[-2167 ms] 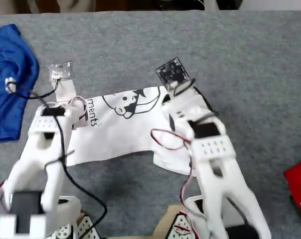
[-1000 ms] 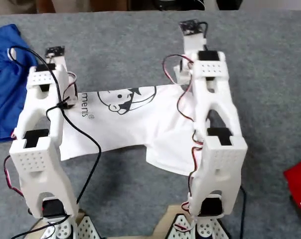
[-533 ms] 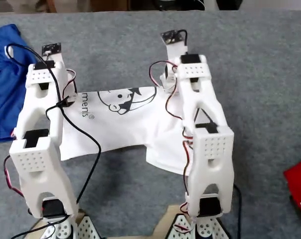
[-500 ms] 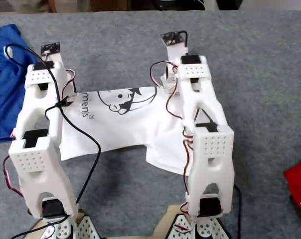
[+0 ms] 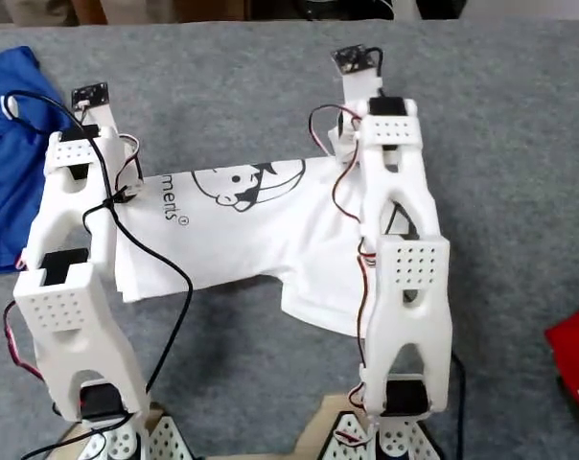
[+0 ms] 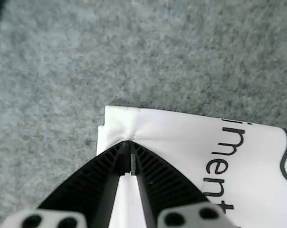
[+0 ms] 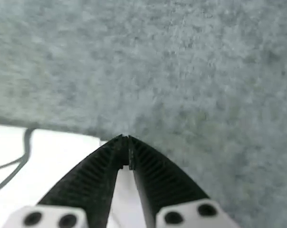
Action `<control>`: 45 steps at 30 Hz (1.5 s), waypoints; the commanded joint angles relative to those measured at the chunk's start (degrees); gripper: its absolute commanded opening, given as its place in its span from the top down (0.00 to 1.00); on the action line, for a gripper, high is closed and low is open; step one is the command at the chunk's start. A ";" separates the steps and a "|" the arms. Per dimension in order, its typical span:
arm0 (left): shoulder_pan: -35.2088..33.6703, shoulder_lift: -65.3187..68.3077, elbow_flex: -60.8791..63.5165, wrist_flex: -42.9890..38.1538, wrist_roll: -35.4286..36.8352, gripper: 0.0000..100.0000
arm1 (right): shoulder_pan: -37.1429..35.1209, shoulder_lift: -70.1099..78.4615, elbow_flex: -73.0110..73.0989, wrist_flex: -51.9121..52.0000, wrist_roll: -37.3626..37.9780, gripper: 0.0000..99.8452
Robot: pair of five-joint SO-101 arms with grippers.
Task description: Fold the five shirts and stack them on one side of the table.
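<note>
A white shirt [image 5: 251,225] with a black cartoon print lies partly folded in the middle of the grey table. My left gripper [image 6: 130,153] is shut on the white shirt's far left corner [image 6: 122,124], where the cloth puckers at the tips. My right gripper [image 7: 124,141] is shut on the shirt's far right corner [image 7: 62,152]. In the high view both arms stretch forward, the left arm [image 5: 74,240] along the shirt's left edge and the right arm [image 5: 395,220] along its right edge. A blue shirt [image 5: 11,153] lies crumpled at the far left.
A red shirt [image 5: 575,356] pokes in at the right edge. Bare grey carpet-like table [image 5: 500,125] spreads beyond and to the right of the white shirt. The arm bases [image 5: 270,431] stand at the near edge.
Both arms swung out from a bent pose and stretched forward over the shirt's far corners. In the last half second the shirt's far edge slid slightly farther away, and the right arm moved right.
</note>
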 commanded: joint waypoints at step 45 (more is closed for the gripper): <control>2.29 -36.35 42.81 -27.16 -0.09 0.98 | -21.05 -66.51 94.73 -2.99 41.32 0.92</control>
